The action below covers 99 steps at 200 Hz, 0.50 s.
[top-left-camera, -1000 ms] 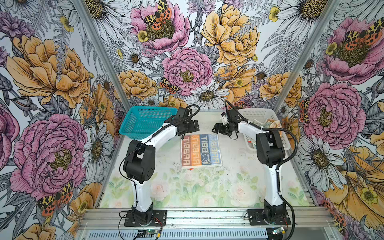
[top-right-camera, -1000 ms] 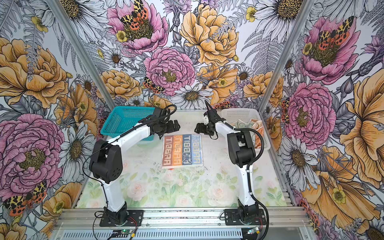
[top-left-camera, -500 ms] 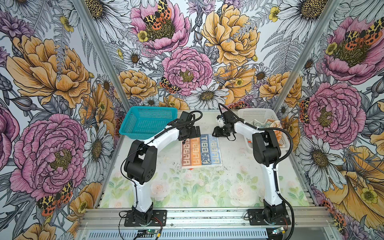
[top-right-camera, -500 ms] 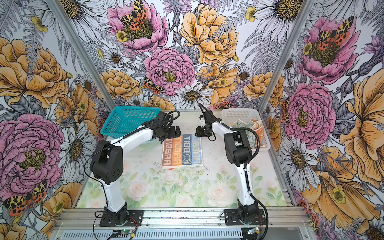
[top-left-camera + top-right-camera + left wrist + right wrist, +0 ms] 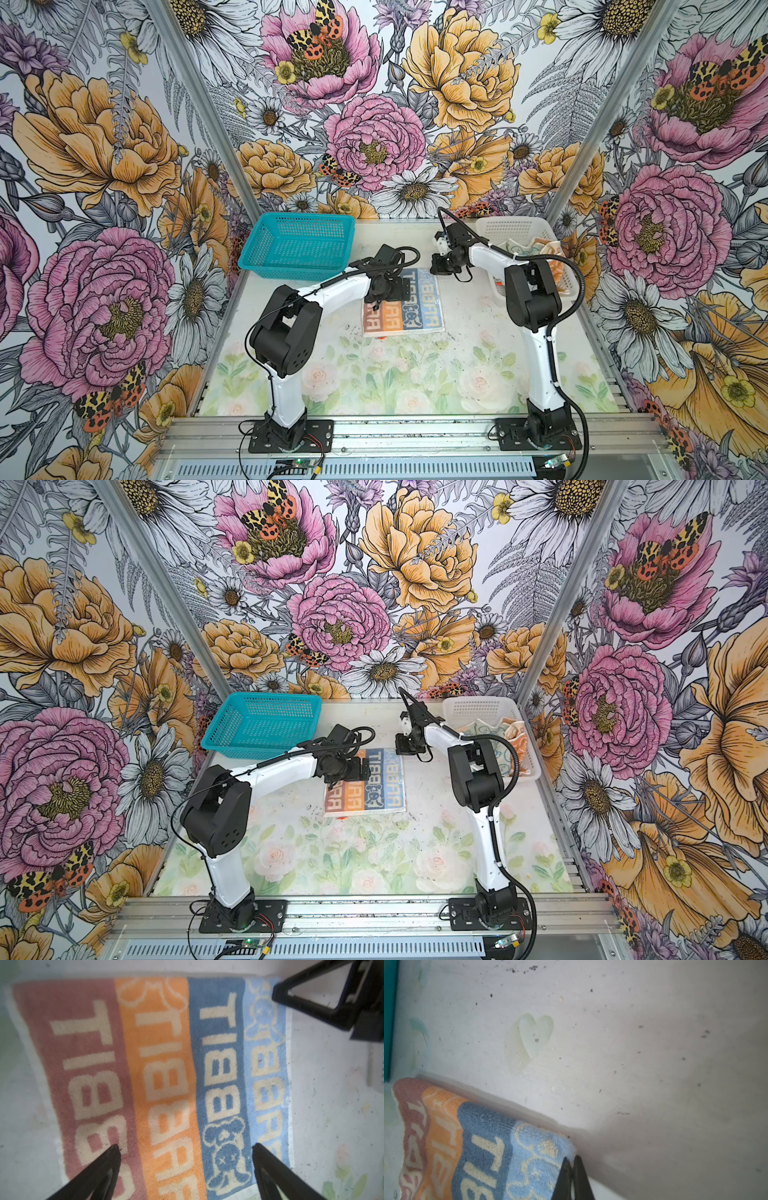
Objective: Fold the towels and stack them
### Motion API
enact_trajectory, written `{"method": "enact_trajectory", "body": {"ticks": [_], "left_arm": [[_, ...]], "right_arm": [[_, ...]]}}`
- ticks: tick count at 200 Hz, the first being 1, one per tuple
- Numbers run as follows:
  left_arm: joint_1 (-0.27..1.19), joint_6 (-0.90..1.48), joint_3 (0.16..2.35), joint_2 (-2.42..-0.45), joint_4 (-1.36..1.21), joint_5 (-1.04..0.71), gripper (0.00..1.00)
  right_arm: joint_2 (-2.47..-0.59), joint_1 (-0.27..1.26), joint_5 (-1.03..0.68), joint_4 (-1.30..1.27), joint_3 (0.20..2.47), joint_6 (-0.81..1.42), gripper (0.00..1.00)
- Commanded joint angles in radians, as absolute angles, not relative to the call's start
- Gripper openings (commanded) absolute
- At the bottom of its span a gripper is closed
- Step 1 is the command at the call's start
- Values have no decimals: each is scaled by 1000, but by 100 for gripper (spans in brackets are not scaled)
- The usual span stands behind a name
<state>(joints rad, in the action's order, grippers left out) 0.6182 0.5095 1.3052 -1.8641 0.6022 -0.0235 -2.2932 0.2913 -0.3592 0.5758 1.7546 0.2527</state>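
Observation:
The striped towel (image 5: 409, 309) (image 5: 374, 787) lies spread flat mid-table, with "RABBIT" lettering on pink, orange and blue bands. My right gripper (image 5: 572, 1160) (image 5: 439, 266) is shut on the towel's (image 5: 483, 1147) light-blue far right corner. My left gripper (image 5: 186, 1146) (image 5: 395, 287) hovers open over the towel's (image 5: 166, 1076) far left part, its fingertips (image 5: 116, 1148) spread across the bands with nothing between them. A cream towel (image 5: 517, 248) and an orange towel (image 5: 552, 255) lie crumpled in the white basket (image 5: 509, 226).
A teal mesh basket (image 5: 299, 245) (image 5: 262, 721) stands at the back left, close to the left arm. The white basket (image 5: 478, 706) sits at the back right beside the right arm. The floral table mat (image 5: 415, 374) stretches toward the front rail.
My right gripper has come down to the towel's far right corner and closed on it. My left gripper has slid rightward over the towel and stays open.

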Motion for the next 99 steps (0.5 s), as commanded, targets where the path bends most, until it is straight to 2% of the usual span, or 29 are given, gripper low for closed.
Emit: {"method": "enact_trajectory", "body": {"ticks": [1, 99], "left_arm": [[646, 541, 1269, -1854, 585, 4, 99], [787, 628, 1286, -1954, 534, -16, 99]], "right_arm": [[-2279, 287, -349, 588, 1746, 256, 1], [-2284, 248, -325, 638, 1768, 196, 0]]}}
